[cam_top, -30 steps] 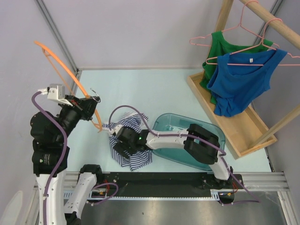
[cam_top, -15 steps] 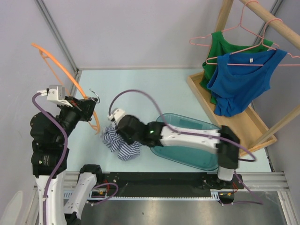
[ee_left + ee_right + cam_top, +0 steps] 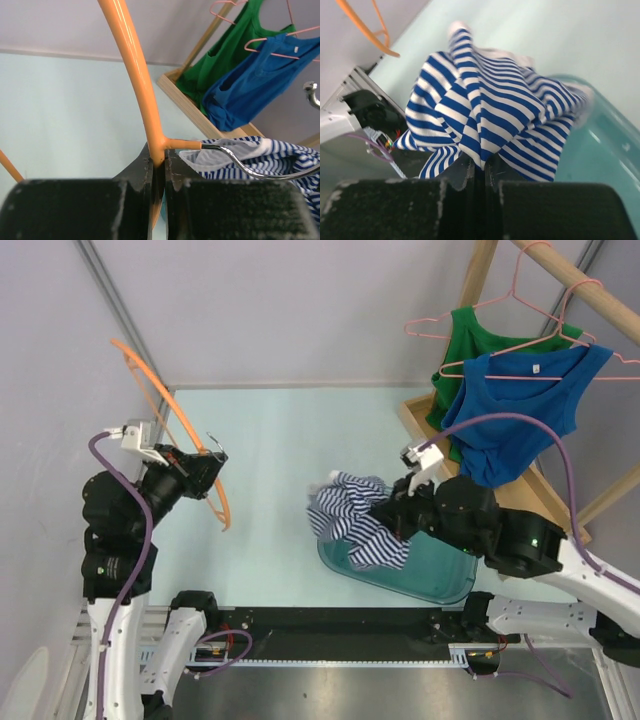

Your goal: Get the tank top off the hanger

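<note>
Left gripper (image 3: pixel 159 165): clamped shut on thin orange plastic hanger (image 3: pixel 135 65), raised at left.
Right gripper (image 3: pixel 480 172): pinched closed on blue-and-white striped tank top (image 3: pixel 355 518), above teal translucent bin (image 3: pixel 440 570).

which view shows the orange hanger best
The top external view: nearly the whole orange hanger shows, held by the left claw. The left wrist view shows only its neck, metal hook and parts of its arms; the right wrist view, a corner sliver.

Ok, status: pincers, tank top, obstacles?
Left pincer shut on orange hanger. Right pincer shut on striped tank top, off hanger, over teal bin. Nothing blocking.
</note>
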Available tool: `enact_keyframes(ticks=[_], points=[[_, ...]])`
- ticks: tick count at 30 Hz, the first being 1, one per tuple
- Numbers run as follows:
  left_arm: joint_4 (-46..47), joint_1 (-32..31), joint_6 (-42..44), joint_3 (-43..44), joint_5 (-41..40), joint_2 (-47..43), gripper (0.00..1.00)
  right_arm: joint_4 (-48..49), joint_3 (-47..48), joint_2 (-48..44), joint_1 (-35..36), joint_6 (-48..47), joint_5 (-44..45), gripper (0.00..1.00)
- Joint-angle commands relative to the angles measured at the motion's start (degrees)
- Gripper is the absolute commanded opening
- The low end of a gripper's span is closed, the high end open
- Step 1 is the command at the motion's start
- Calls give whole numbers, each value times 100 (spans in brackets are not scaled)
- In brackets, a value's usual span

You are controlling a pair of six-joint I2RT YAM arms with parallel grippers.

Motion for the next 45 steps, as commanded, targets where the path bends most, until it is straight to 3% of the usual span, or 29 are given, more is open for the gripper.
enact_keyframes(ticks=[1, 3, 4, 7, 10, 14, 16, 18, 19, 21, 22, 25, 28, 33, 35, 38, 40, 41, 42, 44, 45], points=[[854, 11, -401, -139, 673, 73, 0, -860, -262, -360, -706, 621, -1086, 0], [969, 20, -541, -183, 884, 116, 0, -940, -367, -430, -1128, 586, -1825, 0], [1013, 20, -577, -201, 928, 134, 0, -948, -464, -422, -1687, 568, -2647, 0], [1023, 20, -621, -210, 990, 160, 0, -984, -657, -246, -2882, 656, -4002, 0], [1014, 20, -630, -227, 982, 99, 0, -817, -990, 26, -3981, 980, -4788, 0], [1014, 20, -717, -262, 1025, 64, 0, -448, -1290, 342, -4889, 1201, -4336, 0], [1031, 20, -779, -297, 1069, 64, 0, -552, -1352, 753, -5076, 1035, -3340, 0], [1023, 11, -805, -298, 1122, 73, 0, -815, -1282, 1097, -4893, 912, -2326, 0], [1023, 20, -832, -298, 1166, 81, 0, -930, -1291, 1360, -4700, 824, -1382, 1], [1023, 11, -884, -298, 1306, 116, 0, -1010, -1360, 1520, -4041, 902, -611, 9], [1031, -6, -954, -306, 1341, 108, 0, -1036, -1396, 1625, -3830, 937, -233, 27], [1110, -111, -1077, -420, 1386, 117, 0, -1194, -1405, 1696, -3170, 1200, 330, 54], [1330, -365, -1331, -578, 1351, 160, 0, -1859, -1142, 1784, -2731, 1508, 1146, 74], [2162, -1120, -2322, -1034, 983, 169, 0, -3115, -343, 1530, -1687, 1869, 2185, 96], [2637, -1332, -2702, -1272, 929, 204, 0, -3469, 97, 1451, -1377, 2018, 2362, 100], [3060, -1737, -3265, -1396, 858, 336, 0, -3665, 528, 1354, -692, 1914, 2189, 100], [3149, -1974, -3415, -1379, 867, 424, 0, -2851, 494, 1100, -245, 1265, 1190, 100], [3219, -2036, -3433, -1335, 893, 450, 0, -2368, 372, 968, -120, 1045, 681, 100], [3255, -2115, -3494, -1309, 937, 511, 0, -1128, 179, 628, -23, 843, -551, 100], [3526, -2168, -3643, -1273, 1227, 573, 0, 161, -574, 309, 179, 612, -2101, 100], [3632, -2203, -3827, -1273, 1323, 626, 0, 1325, -848, 47, 241, 664, -2380, 100]])
